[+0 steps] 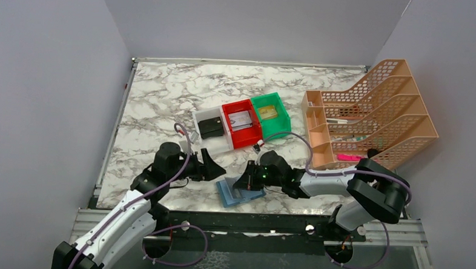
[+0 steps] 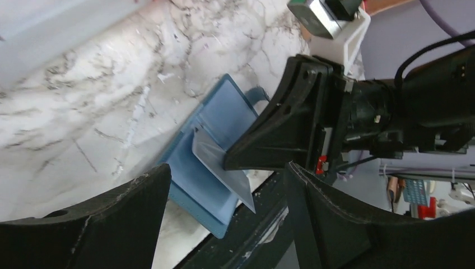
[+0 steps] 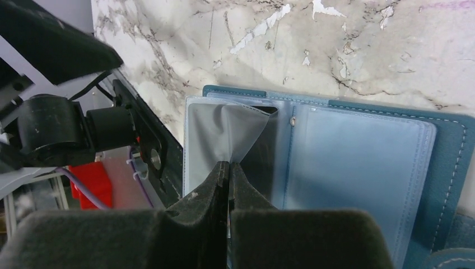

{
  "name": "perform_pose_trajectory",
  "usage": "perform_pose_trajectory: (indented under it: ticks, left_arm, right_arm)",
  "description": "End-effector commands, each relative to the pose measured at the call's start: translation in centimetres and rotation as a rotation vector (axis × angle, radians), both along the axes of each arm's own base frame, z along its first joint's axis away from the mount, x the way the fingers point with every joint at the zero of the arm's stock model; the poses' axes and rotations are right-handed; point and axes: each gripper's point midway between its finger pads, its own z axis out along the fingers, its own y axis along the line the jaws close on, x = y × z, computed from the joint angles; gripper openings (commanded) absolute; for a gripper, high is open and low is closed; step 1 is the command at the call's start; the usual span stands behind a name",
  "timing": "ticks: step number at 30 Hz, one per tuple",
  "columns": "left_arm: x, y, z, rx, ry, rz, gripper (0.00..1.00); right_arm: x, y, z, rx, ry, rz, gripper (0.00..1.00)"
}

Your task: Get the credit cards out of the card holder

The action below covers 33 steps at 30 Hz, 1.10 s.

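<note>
The card holder (image 1: pixel 239 193), teal-blue, lies open on the marble at the table's near edge, its light blue pocket panels (image 3: pixel 358 162) facing up. My right gripper (image 3: pixel 229 163) is shut on a clear plastic sleeve (image 3: pixel 224 126) of the holder and holds its edge up off the panel. A dark patch (image 3: pixel 263 151) shows under the lifted sleeve; I cannot tell whether it is a credit card. My left gripper (image 1: pixel 213 167) stands open just left of the holder, nothing between its fingers. In the left wrist view the sleeve (image 2: pixel 218 165) slants up from the card holder (image 2: pixel 193 179).
Behind the holder stand three small bins: a white bin (image 1: pixel 207 116) with a black wallet, a red bin (image 1: pixel 229 110) with a pale card, and a green bin (image 1: pixel 280 106) with a yellowish item. An orange mesh file rack (image 1: pixel 376 110) fills the right side. The table's black front rail (image 1: pixel 250 223) is close.
</note>
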Motion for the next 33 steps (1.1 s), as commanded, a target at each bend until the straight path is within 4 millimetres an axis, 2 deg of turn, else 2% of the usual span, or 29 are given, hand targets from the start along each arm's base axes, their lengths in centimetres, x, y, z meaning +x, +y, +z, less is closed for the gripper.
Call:
perform_pose_trajectory:
  ticks: [1,6,16,20,26,33]
  left_arm:
    - [-1.5,-1.6,0.1,-0.076,0.031,-0.022,0.77]
    - [-2.8,-2.9,-2.0,-0.047,0.082,-0.017,0.75]
    - [-3.0,-4.7,-4.0,-0.048,0.11,0.004,0.68]
    - [-3.3,-5.6,-4.2,-0.107,0.108,0.001,0.63]
    - [-3.5,-5.8,-4.7,-0.095,0.105,-0.002,0.54]
    - [-3.8,-6.2,-4.0,-0.129,0.084,-0.03,0.46]
  right_arm:
    - [-0.1,0.7,0.4,0.047,0.015,0.013,0.06]
    - [0.1,0.6,0.0,0.037,0.02,0.003,0.06]
    - [0.1,0.3,-0.1,0.034,0.022,-0.005,0.06]
    - [0.0,0.2,-0.3,0.031,0.024,-0.008,0.06]
    - [-0.1,-0.3,-0.5,0.032,0.029,-0.018,0.09]
    - [-0.2,-0.6,-0.6,0.026,0.025,-0.024,0.16]
